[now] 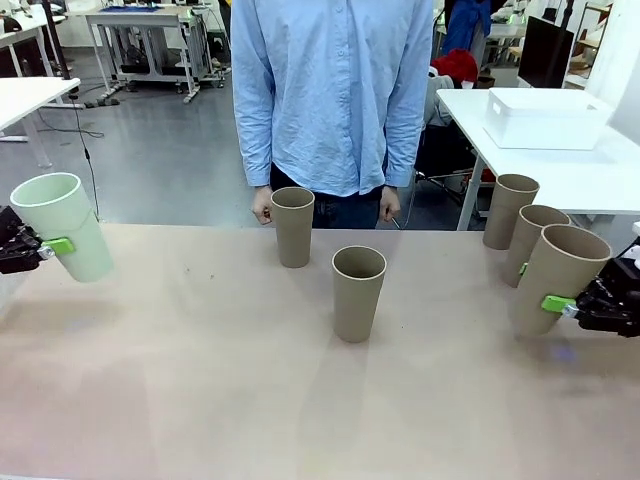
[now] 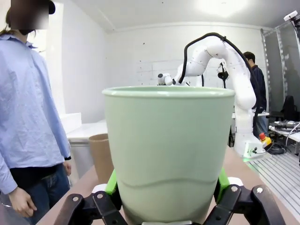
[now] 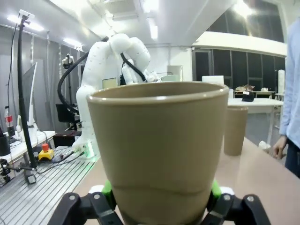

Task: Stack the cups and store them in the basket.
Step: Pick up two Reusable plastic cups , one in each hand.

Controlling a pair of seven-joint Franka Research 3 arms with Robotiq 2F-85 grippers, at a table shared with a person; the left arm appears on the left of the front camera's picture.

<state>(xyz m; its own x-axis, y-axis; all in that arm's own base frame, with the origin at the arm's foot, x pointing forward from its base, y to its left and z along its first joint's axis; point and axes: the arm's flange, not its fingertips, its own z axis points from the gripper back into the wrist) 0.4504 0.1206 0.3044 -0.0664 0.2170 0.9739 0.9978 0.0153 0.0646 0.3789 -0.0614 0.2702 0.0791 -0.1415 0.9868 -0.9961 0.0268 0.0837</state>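
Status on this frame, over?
Left gripper shut on pale mint green tapered cup. Right gripper shut on matte tan tapered cup. Four more tan cups stand unstacked; white rectangular plastic basket on separate white table. Person's hands at far edge.

This was a robotics laboratory. A white jointed robot arm point(image 3: 101, 70) stood by a slotted grey metal base plate point(image 3: 42, 192), near a red emergency-stop button on a yellow box point(image 3: 45, 149) and a black camera pole point(image 3: 23, 93). Beyond the pale beige bench point(image 1: 200, 380) lay a polished grey floor point(image 1: 160, 160) with white work tables point(image 1: 570, 175), a black monitor point(image 1: 545, 50) and loose black cables point(image 1: 70, 130). Bright ceiling strip lights point(image 3: 152, 28) hung overhead.
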